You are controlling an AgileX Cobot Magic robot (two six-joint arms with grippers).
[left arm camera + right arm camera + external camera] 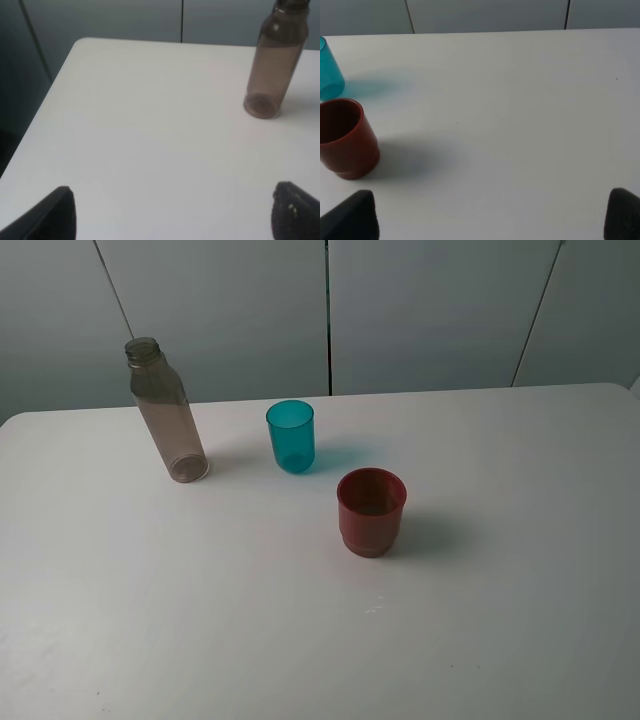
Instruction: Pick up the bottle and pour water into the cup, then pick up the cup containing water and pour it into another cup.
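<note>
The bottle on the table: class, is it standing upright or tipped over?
Upright. The bottle stands on its base on the table, open neck at the top, no cap.

Most of the table [500, 640] is seen from high up. The bottle [275, 60] is shared with the left wrist view, the red cup [345, 140] with the right.

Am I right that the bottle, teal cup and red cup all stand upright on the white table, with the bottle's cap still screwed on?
Not quite. The bottle has no cap: the exterior high view shows its threaded neck open at the top. The rest holds: it, the teal cup and the red cup all stand upright on the white table.
</note>
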